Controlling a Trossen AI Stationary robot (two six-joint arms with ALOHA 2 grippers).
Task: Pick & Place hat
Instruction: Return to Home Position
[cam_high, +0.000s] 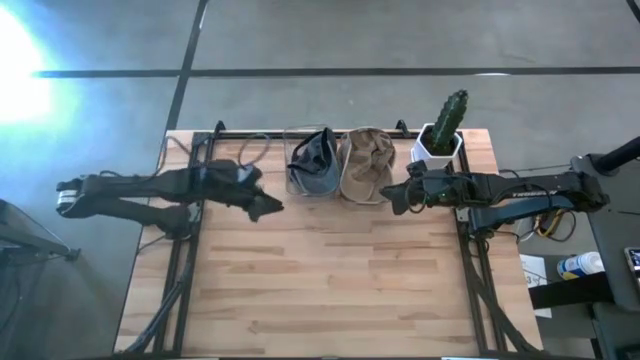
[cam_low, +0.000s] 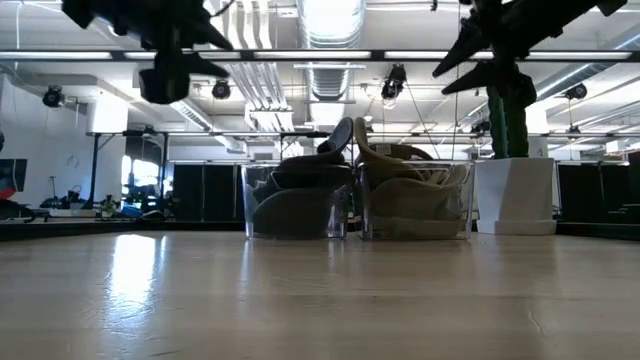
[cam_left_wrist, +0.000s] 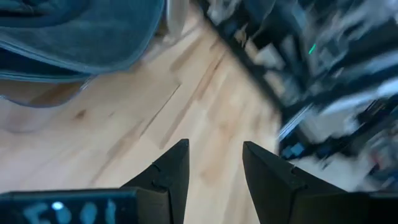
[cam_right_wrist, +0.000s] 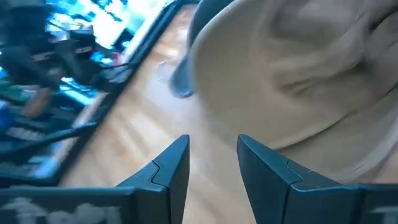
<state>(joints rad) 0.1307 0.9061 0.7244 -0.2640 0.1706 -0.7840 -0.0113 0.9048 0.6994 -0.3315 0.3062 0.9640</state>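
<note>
Above the wooden table (cam_high: 330, 290), the left gripper (cam_high: 272, 208) is held raised near the left transparent bin (cam_low: 248, 200), fingers apart and empty. The right gripper (cam_high: 393, 197) is held beside the right transparent bin (cam_low: 468, 200), fingers likewise apart and empty. The black caps (cam_high: 315, 165) are contained in the left bin, tan caps (cam_high: 368, 165) in the right. A potted cactus (cam_high: 445, 125) is placed just beside the right bin.

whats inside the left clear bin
A dark cap fills the left transparent bin, with its brim sticking up above the rim. How many caps are stacked there is hidden under the top one.
</note>
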